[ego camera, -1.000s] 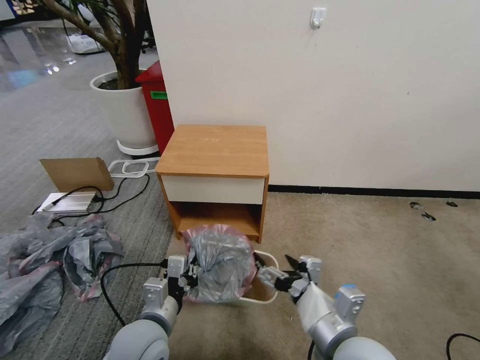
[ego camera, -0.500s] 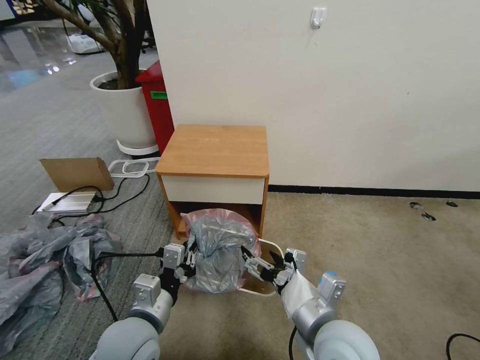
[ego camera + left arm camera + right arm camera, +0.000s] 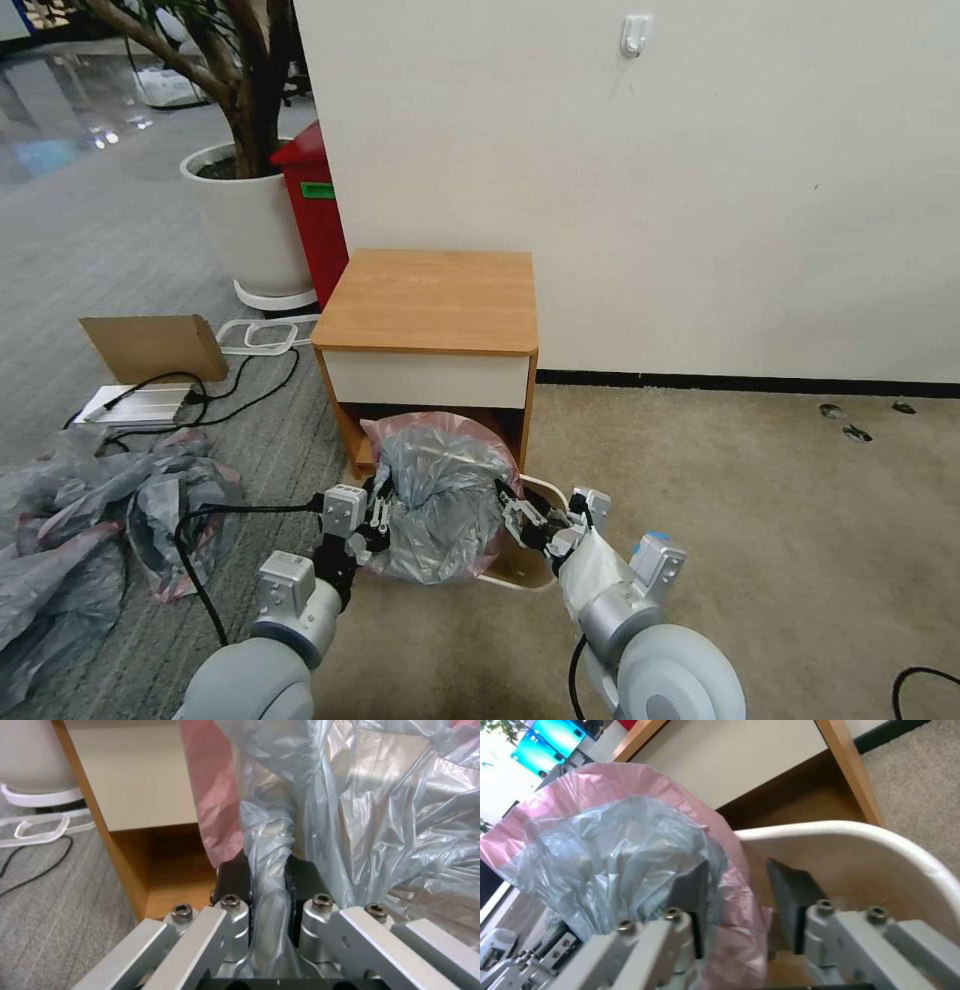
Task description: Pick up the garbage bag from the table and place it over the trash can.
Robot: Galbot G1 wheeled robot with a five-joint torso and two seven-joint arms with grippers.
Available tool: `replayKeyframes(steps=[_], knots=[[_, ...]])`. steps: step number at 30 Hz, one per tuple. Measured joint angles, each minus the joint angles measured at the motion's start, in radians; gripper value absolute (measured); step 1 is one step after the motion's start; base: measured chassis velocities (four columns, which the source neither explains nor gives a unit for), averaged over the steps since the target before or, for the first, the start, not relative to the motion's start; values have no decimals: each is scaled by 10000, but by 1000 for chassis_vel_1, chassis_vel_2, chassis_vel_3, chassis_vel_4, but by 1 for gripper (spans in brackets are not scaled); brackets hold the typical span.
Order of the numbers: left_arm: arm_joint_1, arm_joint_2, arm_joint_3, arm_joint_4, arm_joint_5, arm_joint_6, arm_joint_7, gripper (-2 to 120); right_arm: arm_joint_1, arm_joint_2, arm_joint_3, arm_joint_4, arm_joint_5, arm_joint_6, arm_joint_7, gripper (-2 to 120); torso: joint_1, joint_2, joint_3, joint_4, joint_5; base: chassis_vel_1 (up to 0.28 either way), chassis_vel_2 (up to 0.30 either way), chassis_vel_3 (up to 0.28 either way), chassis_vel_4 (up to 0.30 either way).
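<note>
The garbage bag (image 3: 440, 490), crinkly grey with a pink rim band, hangs bunched over the left part of the cream trash can (image 3: 541, 489) on the floor in front of the table (image 3: 430, 300). My left gripper (image 3: 375, 520) is at the bag's left side. In the left wrist view that left gripper (image 3: 267, 870) is shut on a twisted fold of the bag (image 3: 375, 813). My right gripper (image 3: 515, 510) sits at the bag's right edge above the can. The right wrist view shows this right gripper (image 3: 735, 885) open, with the pink band (image 3: 730, 900) between its fingers and the can's rim (image 3: 880, 836) beside it.
A heap of grey plastic sheeting (image 3: 90, 520) lies on the floor at the left, with cables (image 3: 240, 380) and a cardboard piece (image 3: 150, 345) behind it. A red bin (image 3: 310, 210) and a white plant pot (image 3: 245, 220) stand beyond the table. Open carpet (image 3: 750, 500) lies to the right.
My right gripper has moved left, from beside the can to the bag's right edge. The bag and my left gripper have shifted a little up and toward the table.
</note>
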Motion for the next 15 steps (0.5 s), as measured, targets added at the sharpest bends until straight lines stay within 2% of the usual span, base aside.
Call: replayKeyframes(steps=[2, 3, 7, 15], knots=[[15, -54, 41, 0, -104, 30, -9, 9, 3, 29, -10, 0, -29, 70, -22, 21, 0, 0, 0, 0, 0, 0, 0, 0, 0], [15, -54, 41, 0, -104, 30, -9, 9, 3, 29, -10, 0, -29, 70, -22, 21, 0, 0, 0, 0, 0, 0, 0, 0, 0], [62, -167, 65, -17, -189, 74, -42, 9, 20, 64, -30, -4, -101, 148, -128, 1, 0, 0, 0, 0, 0, 0, 0, 0, 0], [130, -316, 56, -110, -624, 378, -314, 9, -162, -87, -10, 427, -291, 198, -388, 0, 0, 0, 0, 0, 1, 0, 0, 0, 0]])
